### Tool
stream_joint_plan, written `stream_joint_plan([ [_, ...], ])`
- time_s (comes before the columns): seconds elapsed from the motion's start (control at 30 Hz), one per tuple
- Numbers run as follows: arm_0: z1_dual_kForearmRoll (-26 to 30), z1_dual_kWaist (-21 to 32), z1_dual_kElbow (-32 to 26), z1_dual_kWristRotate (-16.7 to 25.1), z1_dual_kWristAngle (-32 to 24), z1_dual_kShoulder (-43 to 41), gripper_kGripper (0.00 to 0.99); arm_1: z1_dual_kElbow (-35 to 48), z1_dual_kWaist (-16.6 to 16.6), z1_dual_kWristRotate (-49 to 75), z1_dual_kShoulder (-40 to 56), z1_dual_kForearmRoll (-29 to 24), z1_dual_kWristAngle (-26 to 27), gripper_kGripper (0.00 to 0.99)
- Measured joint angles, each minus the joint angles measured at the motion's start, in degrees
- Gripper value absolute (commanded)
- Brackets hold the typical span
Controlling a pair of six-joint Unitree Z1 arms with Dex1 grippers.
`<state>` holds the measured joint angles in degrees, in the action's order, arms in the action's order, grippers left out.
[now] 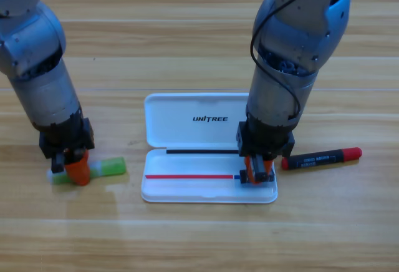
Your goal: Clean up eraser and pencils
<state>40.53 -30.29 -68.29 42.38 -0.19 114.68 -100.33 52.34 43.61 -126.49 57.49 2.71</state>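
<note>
Wooden table [199,241], bare boards running left to right. White case [187,188] lying open at the middle, lid flat on the far side, tray on the near side, so ready to take things from above. Left gripper [73,169] down at the left of the case, orange jaws astride the middle of the light green marker [109,167]; lying flat on the table, crosswise to the jaws, probably to suit a lift. Whether clamped or only straddling: cannot tell. Right gripper [257,171] lowered into the tray's right end, closed on the eraser [252,178], a small dark block at the jaw tips, seemingly being set down there. Black-and-red marker [321,158] flat on the table just right of the case, untouched. By judgement: 2 of 5 things stowed, a third nearly, 2 markers left outside.
</note>
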Motion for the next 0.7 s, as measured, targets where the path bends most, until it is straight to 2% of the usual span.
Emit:
stream_joint_plan([
  [0.07, 0.0, 0.0, -0.01, 0.51, 0.0, 0.0, 0.0, -0.02, 0.0, 0.0, -0.07, 0.0, 0.0, 0.308],
  [0.17, 0.0, 0.0, -0.01, 1.05, 0.0, 0.0, 0.0, -0.24, 0.01, 0.0, -0.25, 0.0, 0.0, 0.822],
  [0.4, 0.0, 0.0, -0.01, 1.41, 0.02, 0.0, 0.0, -0.43, 0.01, -0.5, -0.32, 0.0, 0.0, 0.887],
  [0.53, 0.11, 0.0, -0.02, 1.44, 0.02, -0.04, 0.0, -0.43, 0.01, -0.5, 0.23, 0.4, 0.0, 0.887],
  [0.7, 4.48, 0.0, -0.99, 1.88, 0.02, -0.46, 0.0, 1.25, -0.02, 0.21, 4.79, 1.8, 0.0, 0.887],
])
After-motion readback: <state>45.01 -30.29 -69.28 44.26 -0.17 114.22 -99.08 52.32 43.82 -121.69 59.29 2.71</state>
